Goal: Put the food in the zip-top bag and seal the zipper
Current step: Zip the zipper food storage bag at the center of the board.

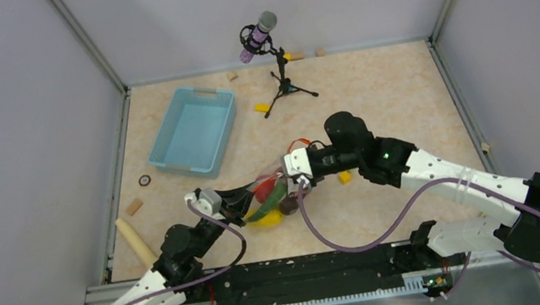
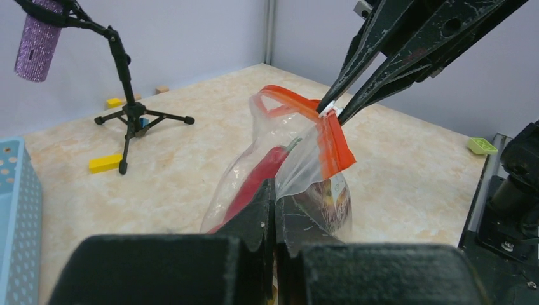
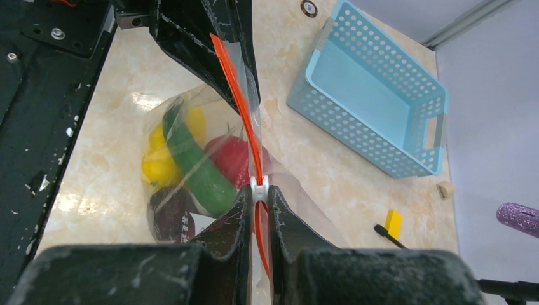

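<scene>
Beige marbled table (image 1: 386,96) carries the zip-top bag (image 3: 162,117), held taut between both tools. Clamped tight on the bag's clear edge, just under one end of the zipper (image 3: 236,89), is the left tool (image 2: 274,194); the right tool (image 3: 257,190) is pinched narrow on the zipper at its white slider (image 3: 258,186). Inside the bag lies the food (image 3: 197,168), yellow, green, red and dark pieces, just beyond the right tool's fingertips.
</scene>
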{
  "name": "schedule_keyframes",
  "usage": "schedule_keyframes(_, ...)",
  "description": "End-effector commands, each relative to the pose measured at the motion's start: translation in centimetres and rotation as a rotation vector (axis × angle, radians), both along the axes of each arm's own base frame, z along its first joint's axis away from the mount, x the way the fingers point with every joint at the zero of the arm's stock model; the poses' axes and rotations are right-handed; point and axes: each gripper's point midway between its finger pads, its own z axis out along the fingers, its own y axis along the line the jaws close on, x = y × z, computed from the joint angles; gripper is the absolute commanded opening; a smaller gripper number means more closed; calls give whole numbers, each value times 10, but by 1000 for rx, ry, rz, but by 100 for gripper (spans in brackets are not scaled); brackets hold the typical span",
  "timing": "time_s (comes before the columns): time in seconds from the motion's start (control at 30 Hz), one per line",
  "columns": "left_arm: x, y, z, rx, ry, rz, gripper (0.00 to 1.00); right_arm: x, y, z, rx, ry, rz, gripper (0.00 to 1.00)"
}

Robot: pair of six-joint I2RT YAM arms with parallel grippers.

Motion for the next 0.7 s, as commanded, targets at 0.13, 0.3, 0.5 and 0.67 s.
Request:
schedule_keyframes(0.13, 16, 26, 23, -148, -30, 155, 0, 22, -11, 16, 1, -81, -96, 0)
schedule_keyframes(0.3, 23, 34, 22, -166, -10, 210, 0, 23, -12, 16, -4, -82, -104, 0)
schedule_keyframes(0.5, 44, 61, 22, -260, 67, 390, 0, 27, -13, 14, -15, -90, -125, 0)
schedule_keyframes(0.67, 45, 64, 23, -283, 77, 406, 0, 35, -13, 13, -23, -88, -162, 0)
